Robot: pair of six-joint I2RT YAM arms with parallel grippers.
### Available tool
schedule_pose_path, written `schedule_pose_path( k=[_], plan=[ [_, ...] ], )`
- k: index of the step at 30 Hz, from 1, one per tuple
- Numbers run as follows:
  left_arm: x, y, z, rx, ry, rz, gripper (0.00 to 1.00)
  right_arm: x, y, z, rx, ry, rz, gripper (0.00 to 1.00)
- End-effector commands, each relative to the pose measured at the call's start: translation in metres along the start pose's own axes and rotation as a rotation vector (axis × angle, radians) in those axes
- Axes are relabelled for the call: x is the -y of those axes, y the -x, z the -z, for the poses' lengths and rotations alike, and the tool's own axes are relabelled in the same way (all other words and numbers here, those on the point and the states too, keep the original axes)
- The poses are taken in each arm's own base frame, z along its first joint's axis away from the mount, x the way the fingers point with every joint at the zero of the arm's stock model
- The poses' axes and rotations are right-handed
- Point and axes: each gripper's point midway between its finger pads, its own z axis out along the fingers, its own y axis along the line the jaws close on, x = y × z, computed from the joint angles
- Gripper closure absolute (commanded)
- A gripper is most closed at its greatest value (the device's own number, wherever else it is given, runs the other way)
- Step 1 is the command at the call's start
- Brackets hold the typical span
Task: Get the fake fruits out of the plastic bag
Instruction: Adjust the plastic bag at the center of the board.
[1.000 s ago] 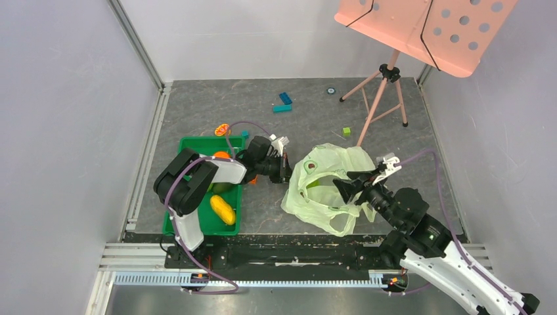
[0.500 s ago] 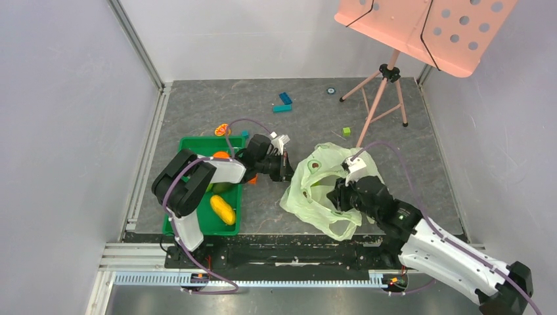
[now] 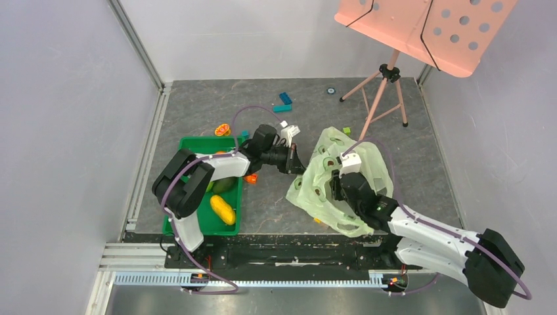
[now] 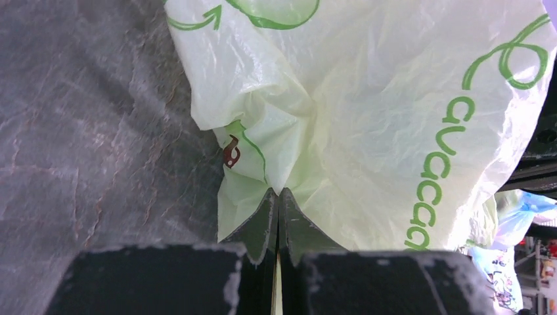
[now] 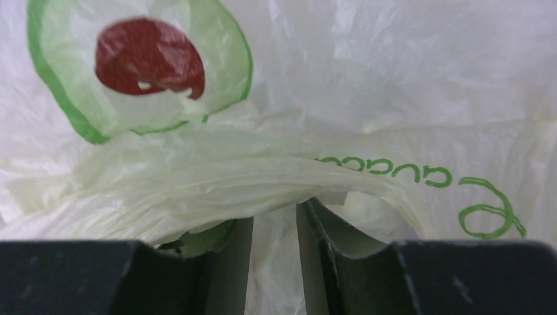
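Note:
The pale green plastic bag (image 3: 358, 197) with avocado prints lies bunched at the centre right of the floor. My left gripper (image 3: 295, 161) is at the bag's left edge, shut on a fold of the bag (image 4: 278, 193). My right gripper (image 3: 336, 190) is pressed into the bag's middle; its jaws (image 5: 274, 207) stand nearly closed with bag film between them and a bunched fold across the tips. A yellow fruit (image 3: 222, 209), a dark green one (image 3: 223, 186) and a round orange one (image 3: 221, 155) lie in the green tray (image 3: 197, 142). No fruit shows clearly inside the bag.
A flat orange piece (image 3: 222, 129) lies behind the tray. A small orange thing (image 3: 250, 178) sits under the left arm. Blue and teal blocks (image 3: 284, 102) and a green block (image 3: 346, 132) lie further back. A pink music stand's tripod (image 3: 381, 98) stands at the back right.
My right gripper moved down into the bag's middle and closed on it. The bag rose and bunched up. My left gripper moved right and slightly back with the bag's edge.

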Motion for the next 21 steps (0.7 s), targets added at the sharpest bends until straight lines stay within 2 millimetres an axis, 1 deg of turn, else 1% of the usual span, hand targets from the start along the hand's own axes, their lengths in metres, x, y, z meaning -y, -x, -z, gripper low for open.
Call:
schedule_pose_path(
  k=[1, 4, 5, 8, 11, 13, 17, 19, 21],
  plan=[
    [0.032, 0.033, 0.007, 0.031, -0.080, -0.236, 0.98, 0.010, 0.055, -0.001, 0.209, -0.083, -0.063, 0.67],
    [0.043, 0.041, 0.007, -0.005, -0.135, -0.318, 0.98, 0.008, 0.061, 0.005, 0.251, -0.054, -0.077, 0.69],
    [0.047, 0.046, 0.006, -0.011, -0.152, -0.353, 0.98, 0.006, 0.063, 0.008, 0.274, -0.033, -0.088, 0.69],
    [0.059, 0.053, 0.008, -0.039, -0.218, -0.439, 0.98, 0.001, 0.074, 0.022, 0.359, 0.043, -0.101, 0.69],
    [0.072, 0.055, 0.011, -0.049, -0.296, -0.493, 0.98, -0.002, 0.083, 0.034, 0.428, 0.095, -0.117, 0.69],
    [0.081, 0.057, 0.014, -0.045, -0.344, -0.520, 0.98, -0.006, 0.086, 0.039, 0.436, 0.124, -0.110, 0.68],
    [0.083, 0.057, 0.017, -0.079, -0.332, -0.534, 0.98, -0.016, 0.087, 0.043, 0.420, 0.181, -0.099, 0.64],
    [0.092, 0.059, 0.022, -0.104, -0.359, -0.541, 0.98, -0.015, 0.084, 0.043, 0.412, 0.177, -0.111, 0.63],
    [0.109, 0.061, 0.029, -0.122, -0.424, -0.534, 0.98, -0.009, 0.079, 0.041, 0.408, 0.149, -0.130, 0.60]
  ],
)
